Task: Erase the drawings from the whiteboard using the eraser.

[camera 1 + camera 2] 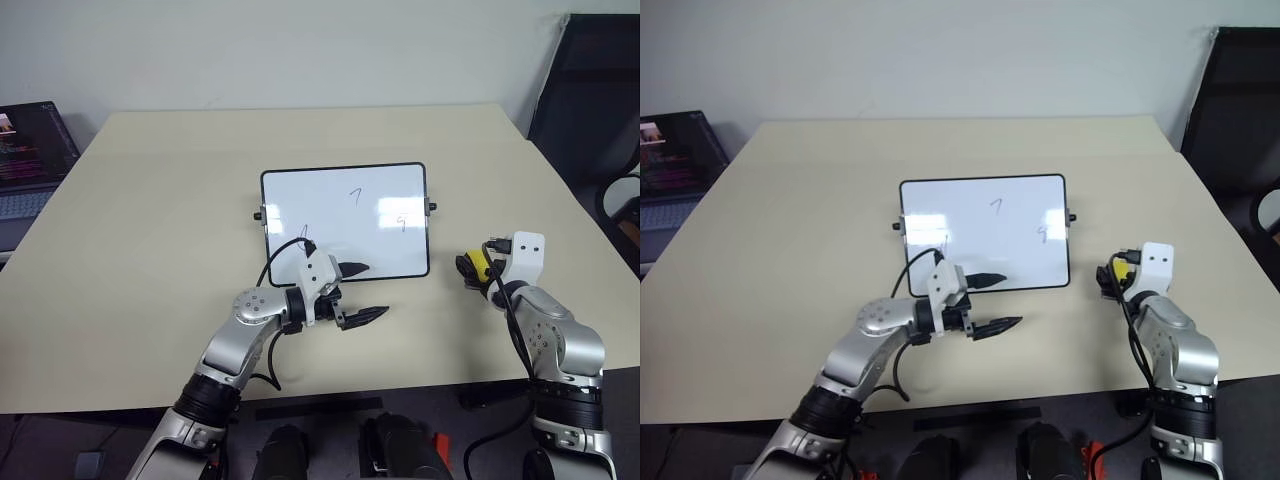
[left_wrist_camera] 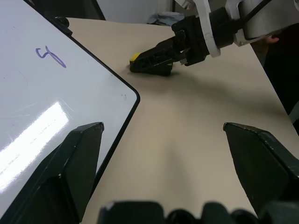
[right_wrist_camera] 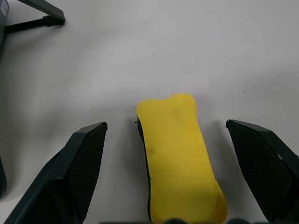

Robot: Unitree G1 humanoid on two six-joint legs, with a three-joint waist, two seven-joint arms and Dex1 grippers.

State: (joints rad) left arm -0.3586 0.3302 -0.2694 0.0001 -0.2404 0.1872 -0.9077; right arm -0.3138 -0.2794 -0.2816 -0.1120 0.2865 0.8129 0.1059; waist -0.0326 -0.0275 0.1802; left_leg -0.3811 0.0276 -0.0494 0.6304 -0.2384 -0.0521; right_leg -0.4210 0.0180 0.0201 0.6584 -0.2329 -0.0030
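— Where is the whiteboard?

— On a stand at the middle of the table, long sides along the table's near and far edges, black-framed, a knob on each short side.

— The drawings?

— Three thin blue scribbles on it, unerased.

— The eraser?

— A yellow block, dark underside down, on the table just off the board's right short side, toward the near edge.

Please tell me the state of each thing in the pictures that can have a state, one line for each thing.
whiteboard: stands on the table, not yet wiped.
drawings: three blue marks on the board, none erased.
eraser: lies on the table beside the board, yellow side up, not gripped.
right gripper: open, a finger on each side of the eraser.
left gripper: open, empty, at the board's near corner.
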